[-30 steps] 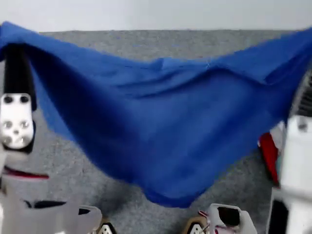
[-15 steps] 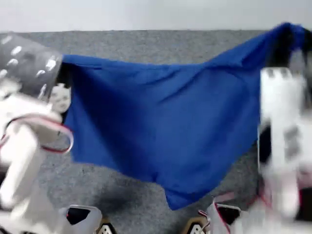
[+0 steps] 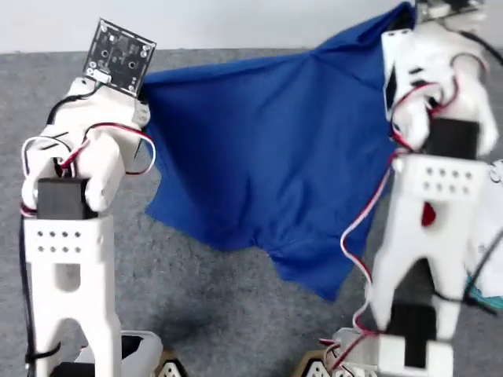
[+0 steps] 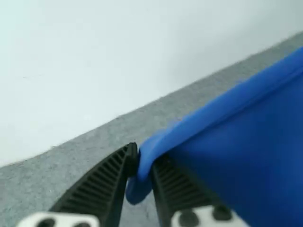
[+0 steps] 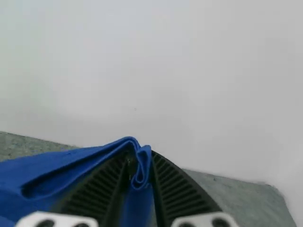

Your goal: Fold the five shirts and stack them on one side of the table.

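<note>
You had the left gripper (image 4: pixel 142 163) closed tight on a rolled edge of the blue shirt (image 3: pixel 267 165), a small lip of cloth poking out between its black ribbed fingers (image 4: pixel 102 182). Your right gripper (image 5: pixel 138 163) was likewise pinched shut on a bunched fold of the same shirt, with the cloth squeezed between the two pads. Seen from above, you had the shirt strung between the two grippers along the far edge of the table (image 3: pixel 196 314), one held corner near the far left and the other up at the far right corner, against the white wall (image 3: pixel 236 23). From that top edge the cloth spread toward the middle of the grey surface, its lowest point reaching toward the near edge beside the right arm (image 3: pixel 428 204). The left arm (image 3: pixel 78 181) stood along the left edge.
</note>
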Available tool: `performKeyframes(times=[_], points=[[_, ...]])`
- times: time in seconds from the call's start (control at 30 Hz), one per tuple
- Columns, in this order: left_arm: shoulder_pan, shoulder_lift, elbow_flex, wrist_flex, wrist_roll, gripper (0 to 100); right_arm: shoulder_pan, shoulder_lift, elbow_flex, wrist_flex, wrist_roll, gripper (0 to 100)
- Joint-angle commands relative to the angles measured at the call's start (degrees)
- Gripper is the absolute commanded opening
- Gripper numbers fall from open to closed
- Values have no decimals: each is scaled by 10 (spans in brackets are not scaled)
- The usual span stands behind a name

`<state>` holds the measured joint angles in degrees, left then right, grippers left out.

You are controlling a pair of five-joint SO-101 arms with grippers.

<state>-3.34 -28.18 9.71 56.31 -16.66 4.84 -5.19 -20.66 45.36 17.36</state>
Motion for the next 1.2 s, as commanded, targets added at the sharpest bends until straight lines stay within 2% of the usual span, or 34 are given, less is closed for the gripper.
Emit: performKeyframes(times=[0.0,0.2,0.5,0.87,1.0,1.17], points=[[-16,15,14,-78,-4,15,3,50,-4,-73,5,9],[-12,164,12,-210,-4,17,7,115,-5,-92,5,9],[-14,387,6,-417,-4,18,20,127,-6,-93,6,9],[-16,442,-41,-404,-4,17,23,125,-4,-87,6,9],[-37,374,-42,-332,-4,16,37,119,-14,-53,4,9],[-38,228,-42,-186,-4,15,38,63,-61,82,2,9]])
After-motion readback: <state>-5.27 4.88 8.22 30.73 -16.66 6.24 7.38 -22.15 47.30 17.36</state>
